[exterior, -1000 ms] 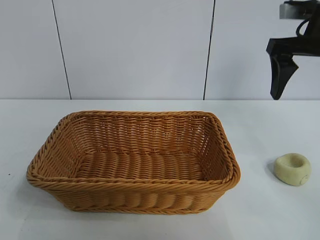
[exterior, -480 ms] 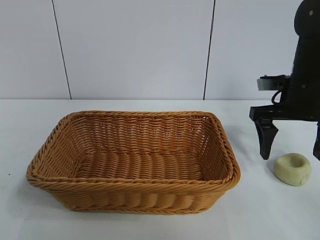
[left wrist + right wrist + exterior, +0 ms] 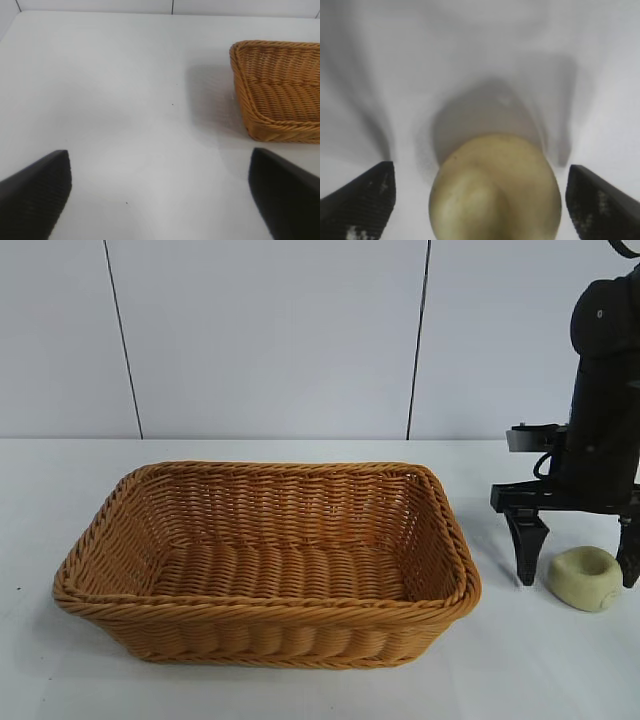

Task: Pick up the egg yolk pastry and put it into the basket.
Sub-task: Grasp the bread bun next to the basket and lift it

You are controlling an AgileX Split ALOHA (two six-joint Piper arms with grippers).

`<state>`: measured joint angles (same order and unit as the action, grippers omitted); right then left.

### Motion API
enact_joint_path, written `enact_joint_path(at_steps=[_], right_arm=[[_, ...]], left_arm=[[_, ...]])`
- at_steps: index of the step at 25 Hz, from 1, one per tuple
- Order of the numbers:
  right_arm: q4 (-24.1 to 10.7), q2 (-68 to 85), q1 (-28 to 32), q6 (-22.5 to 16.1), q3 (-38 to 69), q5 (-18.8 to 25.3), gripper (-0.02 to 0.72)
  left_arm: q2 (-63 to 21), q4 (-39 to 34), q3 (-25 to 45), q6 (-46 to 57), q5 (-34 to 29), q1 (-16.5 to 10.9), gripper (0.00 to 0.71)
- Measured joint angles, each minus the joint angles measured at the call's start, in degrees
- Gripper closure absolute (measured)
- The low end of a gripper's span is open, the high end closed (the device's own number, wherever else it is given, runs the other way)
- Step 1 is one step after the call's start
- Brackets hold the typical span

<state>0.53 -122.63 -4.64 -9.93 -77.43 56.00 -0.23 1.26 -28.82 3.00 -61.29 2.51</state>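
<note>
Presently, the egg yolk pastry is seen resting on the white bench at the far right of the exterior view, well clear of the basket and to its right. The pastry is pale cream-yellow, round and puck-like, with a dimple in its top. The right gripper is pointed straight down over it, and its jaws are spread apart, one dark finger being placed just to the left of the pastry and the other at its right edge. In the right wrist view the pastry is framed between the two fingertips, with a strip of bench visible on either side, so that no contact is shown and nothing is grasped. The basket, a large golden-brown wicker one with sloping sides and a braided rim, is set on the bench towards the left and middle of the scene, and nothing is seen inside it. The left gripper is seen only in its own wrist view, where its jaws are held wide open above bare bench, with a corner of the basket visible farther off.
</note>
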Motion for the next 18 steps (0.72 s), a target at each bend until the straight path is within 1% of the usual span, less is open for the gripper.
enact_joint_path(at_steps=[2, 5, 7, 9, 11, 14, 18], right_arm=[[-0.18, 0.0, 0.0, -0.07, 0.0, 0.0, 0.179], [-0.53, 0.0, 0.0, -0.13, 0.0, 0.06, 0.309], [-0.53, 0.0, 0.0, -0.07, 0.0, 0.32, 0.409], [-0.53, 0.0, 0.0, 0.43, 0.0, 0.89, 0.473], [-0.53, 0.1, 0.0, 0.56, -0.21, 1.82, 0.5], [-0.53, 1.68, 0.0, 1.61, -0.21, 2.55, 0.51], [-0.53, 7.44, 0.0, 2.6, -0.21, 3.46, 0.512]], left_arm=[[-0.07, 0.0, 0.0, 0.0, 0.0, 0.0, 0.018], [-0.13, 0.0, 0.0, 0.0, 0.0, 0.0, 0.018], [-0.13, 0.0, 0.0, 0.0, 0.0, 0.0, 0.018], [-0.13, 0.0, 0.0, 0.0, 0.0, 0.0, 0.018], [-0.13, 0.0, 0.0, 0.0, 0.0, 0.0, 0.018], [-0.13, 0.0, 0.0, 0.0, 0.0, 0.0, 0.018], [-0.13, 0.02, 0.0, 0.0, 0.0, 0.0, 0.018]])
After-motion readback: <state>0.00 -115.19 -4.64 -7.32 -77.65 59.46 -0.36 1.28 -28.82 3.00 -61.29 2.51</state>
